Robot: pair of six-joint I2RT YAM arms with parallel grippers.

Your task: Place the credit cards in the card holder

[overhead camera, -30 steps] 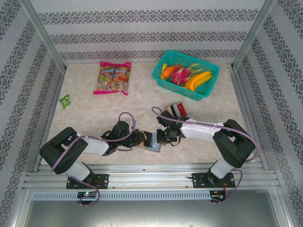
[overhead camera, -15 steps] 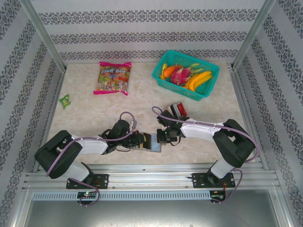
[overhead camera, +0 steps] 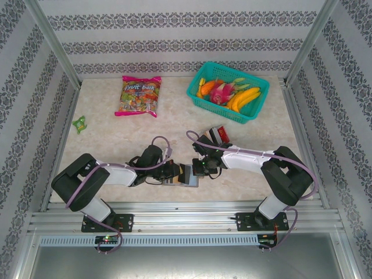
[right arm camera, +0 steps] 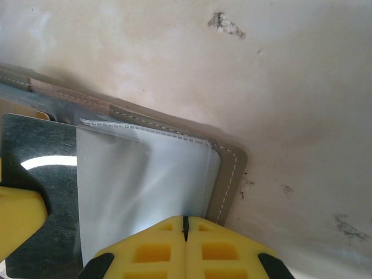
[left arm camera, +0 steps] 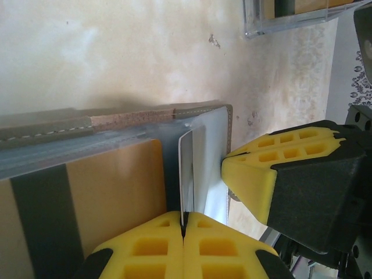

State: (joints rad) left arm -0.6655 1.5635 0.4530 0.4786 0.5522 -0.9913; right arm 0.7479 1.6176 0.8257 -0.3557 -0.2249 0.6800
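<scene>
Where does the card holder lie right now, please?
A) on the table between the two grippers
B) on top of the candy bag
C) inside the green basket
A: in the top view the card holder lies flat on the table between the left gripper and the right gripper, far from the basket.

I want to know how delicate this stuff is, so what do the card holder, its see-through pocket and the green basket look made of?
Card holder: probably leather or faux leather, matte gray-tan, judging by its stitched edges. Pocket: clear flexible plastic, glossy, showing reflections and a sewn seam. Basket: rigid teal plastic, likely moulded, given its open lattice walls.
</scene>
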